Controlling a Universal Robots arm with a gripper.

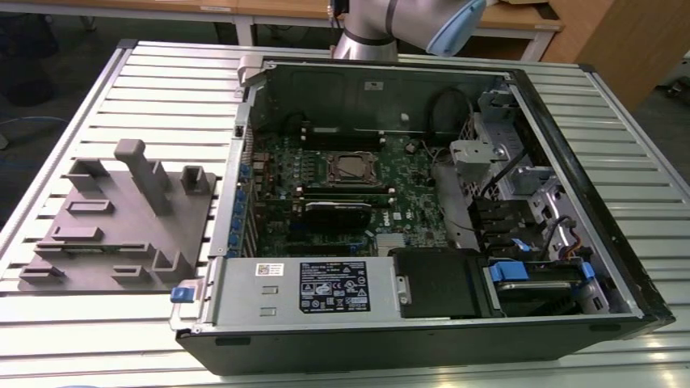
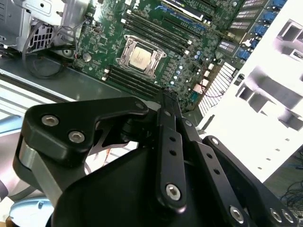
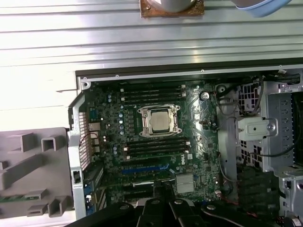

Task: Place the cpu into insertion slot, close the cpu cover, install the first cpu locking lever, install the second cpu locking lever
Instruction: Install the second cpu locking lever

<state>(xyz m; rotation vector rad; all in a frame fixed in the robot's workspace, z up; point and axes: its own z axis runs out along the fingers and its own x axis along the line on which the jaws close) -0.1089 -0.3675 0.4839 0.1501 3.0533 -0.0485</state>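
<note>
Silvery-grey square cpu (image 3: 159, 120) seated in dark-framed insertion slot (image 3: 144, 113), frame-like cover down; black gripper (image 3: 162, 187) fingers pressed together, empty, above board.

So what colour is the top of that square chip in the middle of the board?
The cpu has a silvery-grey metal top, ringed by a dark frame; it shows best in the first wrist view.

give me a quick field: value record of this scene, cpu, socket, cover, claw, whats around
cpu: silvery chip seated in the socket
insertion slot: on the green motherboard, between black memory slots
cpu cover: down, framing the chip
claw: above the open computer case, apart from the socket, holding nothing
beside case: grey fixture block on the slatted table
</note>
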